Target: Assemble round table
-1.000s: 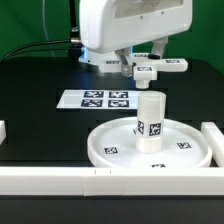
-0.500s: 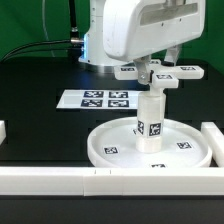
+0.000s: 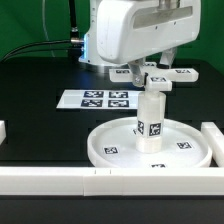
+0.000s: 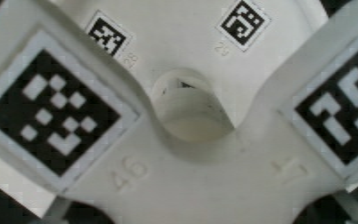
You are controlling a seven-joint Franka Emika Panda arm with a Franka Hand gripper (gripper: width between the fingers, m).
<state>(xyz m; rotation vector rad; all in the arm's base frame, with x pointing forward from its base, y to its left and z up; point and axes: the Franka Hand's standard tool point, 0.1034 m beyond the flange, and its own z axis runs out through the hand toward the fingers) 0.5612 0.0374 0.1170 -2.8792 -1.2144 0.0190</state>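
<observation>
Gripper [image 3: 152, 68]: jaws drawn in on the cross-shaped piece, carrying it clear of the table.
Cross-shaped piece [image 3: 158, 80]: level, directly over the cylinder's top; contact cannot be told. Its tagged arms fill the wrist view [image 4: 190, 120].
Cylinder [image 3: 150, 120]: upright at the disc's centre.
Disc [image 3: 103, 151]: flat on the black table [image 3: 40, 120], just behind the front border bar [image 3: 60, 181].
Marker board [image 3: 97, 99]: behind the disc, apart from it.

From where I stand, a matte black tabletop [image 3: 35, 120] fills the scene under soft, even light, a green backdrop [image 3: 22, 22] rising behind it (it shows again at the exterior view's right edge), with white border bars [image 3: 50, 181] fencing the near side.
</observation>
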